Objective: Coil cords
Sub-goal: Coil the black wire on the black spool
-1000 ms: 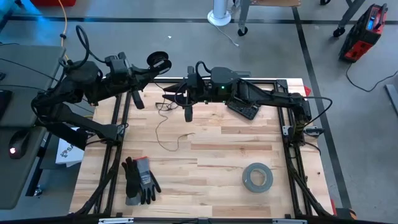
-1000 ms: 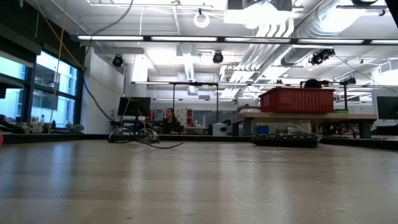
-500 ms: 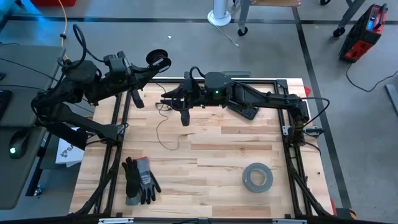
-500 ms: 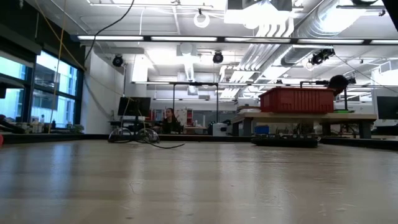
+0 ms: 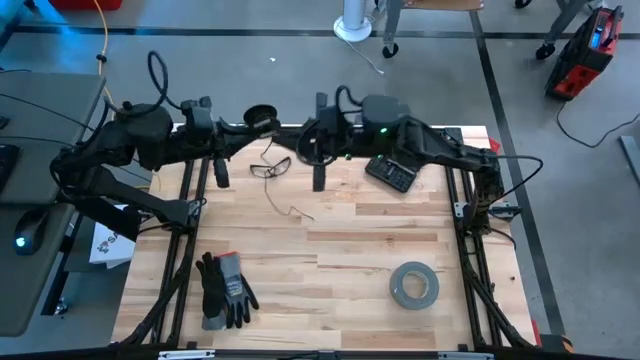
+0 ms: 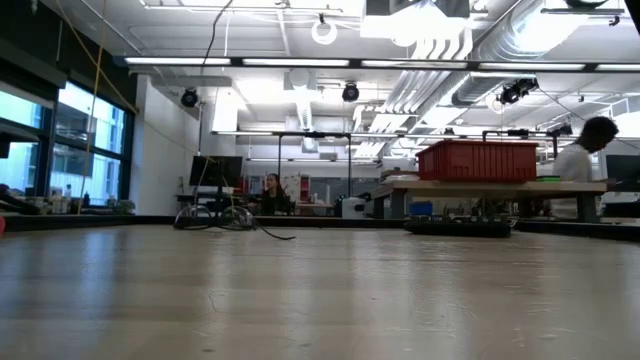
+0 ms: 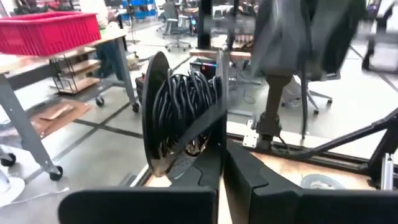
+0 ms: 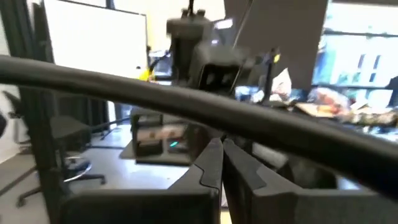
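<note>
The spool [image 5: 262, 118] is held up at twelve o'clock of the table [image 5: 340, 290], over its far edge, pinched by its rim in the left gripper [image 7: 222, 155]. Turns of cord are seen already wound on it in the left wrist view. The right gripper [image 5: 308, 143] is found just at three o'clock of the spool, fingers pressed together; whether the cord [image 5: 275, 185] is caught between them cannot be told. The loose cord trails down from the spool toward six o'clock, ending on the wood.

A slip is to be feared: if the thin cord is missed, no turn gets laid, and slack may snag on the frame rail. The two arms are crowded close, so a knock is possible. Open wood is left toward six o'clock; gloves [image 5: 224, 290] and tape roll [image 5: 413, 285] lie well apart.
</note>
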`<state>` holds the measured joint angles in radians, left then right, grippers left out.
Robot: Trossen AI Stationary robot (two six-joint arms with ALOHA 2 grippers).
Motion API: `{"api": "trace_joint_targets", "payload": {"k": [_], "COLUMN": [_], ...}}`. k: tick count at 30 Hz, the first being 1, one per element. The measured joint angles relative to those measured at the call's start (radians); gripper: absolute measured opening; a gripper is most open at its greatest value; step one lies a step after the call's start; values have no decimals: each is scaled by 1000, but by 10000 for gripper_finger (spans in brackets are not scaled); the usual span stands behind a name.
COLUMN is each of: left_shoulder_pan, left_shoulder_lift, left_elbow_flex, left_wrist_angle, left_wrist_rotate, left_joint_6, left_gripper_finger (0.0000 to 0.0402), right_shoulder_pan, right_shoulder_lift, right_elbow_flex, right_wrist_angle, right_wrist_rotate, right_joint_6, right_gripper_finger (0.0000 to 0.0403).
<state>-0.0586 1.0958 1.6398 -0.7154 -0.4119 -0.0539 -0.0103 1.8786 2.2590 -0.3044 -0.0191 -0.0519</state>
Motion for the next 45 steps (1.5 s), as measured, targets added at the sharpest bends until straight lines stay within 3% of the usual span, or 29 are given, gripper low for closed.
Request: {"api": "trace_joint_targets", "payload": {"k": [5, 9, 19, 25, 33, 45], "left_shoulder_pan": [0, 0, -1, -1, -1, -1], "left_shoulder_lift": [-4, -18, -47, -63, -103, -63], "left_elbow_flex": [0, 0, 0, 0, 0, -1], "left_wrist_angle": [-20, -21, -27, -6, 212, 476], "left_wrist_rotate": [9, 8, 133, 87, 80, 119], "left_joint_6": [-13, -14, -23, -22, 3, -7], "left_gripper_finger": [0, 0, 0, 0, 0, 0], "right_shoulder_pan": [-16, -20, -44, -47, -46, -41], "right_shoulder_lift": [0, -16, -18, -18, -18, -19], "right_elbow_flex": [98, 83, 96, 96, 96, 29], "right_wrist_angle": [-122, -148, -193, -213, -243, -118], "right_wrist_rotate": [38, 67, 116, 116, 98, -20], "right_joint_6": [-40, -59, -55, -54, -35, 74], "right_gripper_finger": [0, 0, 0, 0, 0, 11]}}
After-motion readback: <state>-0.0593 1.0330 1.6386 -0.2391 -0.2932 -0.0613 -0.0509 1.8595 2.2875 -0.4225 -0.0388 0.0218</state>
